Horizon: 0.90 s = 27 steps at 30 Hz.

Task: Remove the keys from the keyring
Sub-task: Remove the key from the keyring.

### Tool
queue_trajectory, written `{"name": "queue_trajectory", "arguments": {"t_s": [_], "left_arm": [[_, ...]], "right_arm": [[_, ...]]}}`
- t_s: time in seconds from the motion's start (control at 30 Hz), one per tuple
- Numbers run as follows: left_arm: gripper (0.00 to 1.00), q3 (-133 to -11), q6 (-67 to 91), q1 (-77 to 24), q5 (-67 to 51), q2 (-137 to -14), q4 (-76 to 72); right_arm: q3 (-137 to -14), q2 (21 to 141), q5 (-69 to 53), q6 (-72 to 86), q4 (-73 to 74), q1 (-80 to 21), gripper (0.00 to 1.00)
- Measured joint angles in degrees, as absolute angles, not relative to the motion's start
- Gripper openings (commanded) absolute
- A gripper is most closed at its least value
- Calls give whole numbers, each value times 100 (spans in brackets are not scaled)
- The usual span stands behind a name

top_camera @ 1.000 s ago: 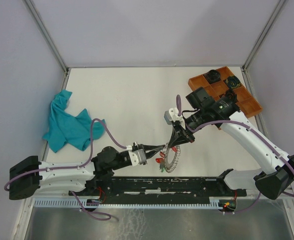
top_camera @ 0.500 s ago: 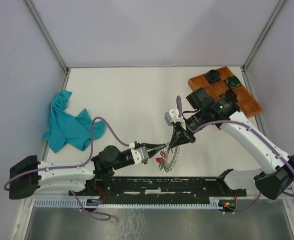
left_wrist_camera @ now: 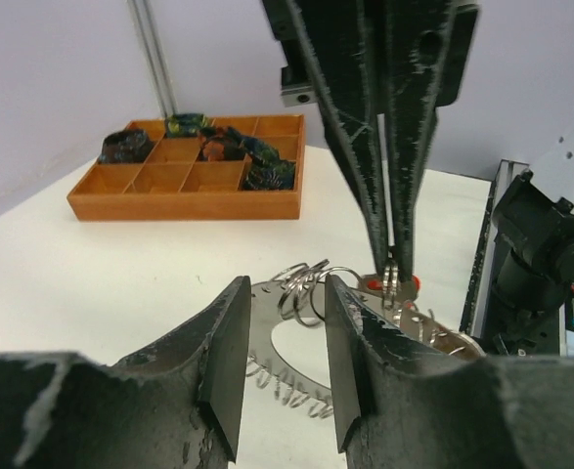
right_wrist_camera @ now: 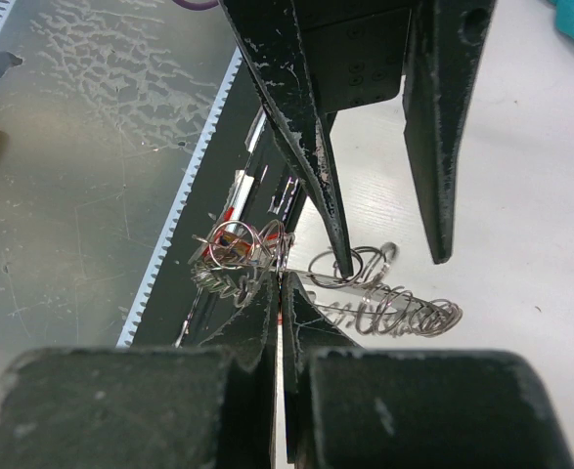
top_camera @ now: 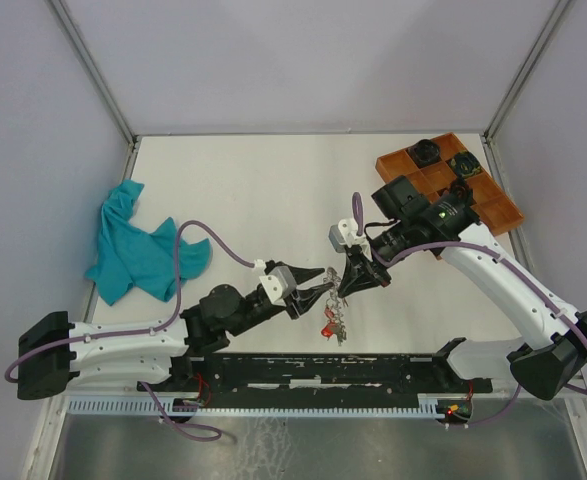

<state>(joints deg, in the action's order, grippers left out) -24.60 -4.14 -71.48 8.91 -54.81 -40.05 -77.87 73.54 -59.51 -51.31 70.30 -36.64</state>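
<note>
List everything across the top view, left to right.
Teal cloth → left gripper → right gripper → orange tray. The keyring is left out because it overlaps both grippers' tips.

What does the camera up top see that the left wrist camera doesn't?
Only the top camera shows the crumpled teal cloth and the long white left arm. Only the left wrist camera shows the little silver rings looped on the coil. Both show the orange wooden tray with compartments, the big silver coiled-wire keyring, and the right jaws pinched shut on it.
</note>
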Motion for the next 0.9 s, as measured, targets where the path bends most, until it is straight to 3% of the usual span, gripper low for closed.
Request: {"name": "queue_trajectory", "arguments": {"t_s": [0.2,0.57,0.9], "left_arm": [[49,-2523,86,-7148,1212,-5286,-3673],[30,-1870,257,-7148,1208,-4042,-3684],[28,-1846,261,-7148,460,-4858,-3669]], "right_arm": [[-7787,7354,-5951,-5129,7030,-3664,1],[-7787,7354,-5951,-5127,7028,-3664,1],[-7787,7354,-5951,-5127,7028,-3664,1]]}}
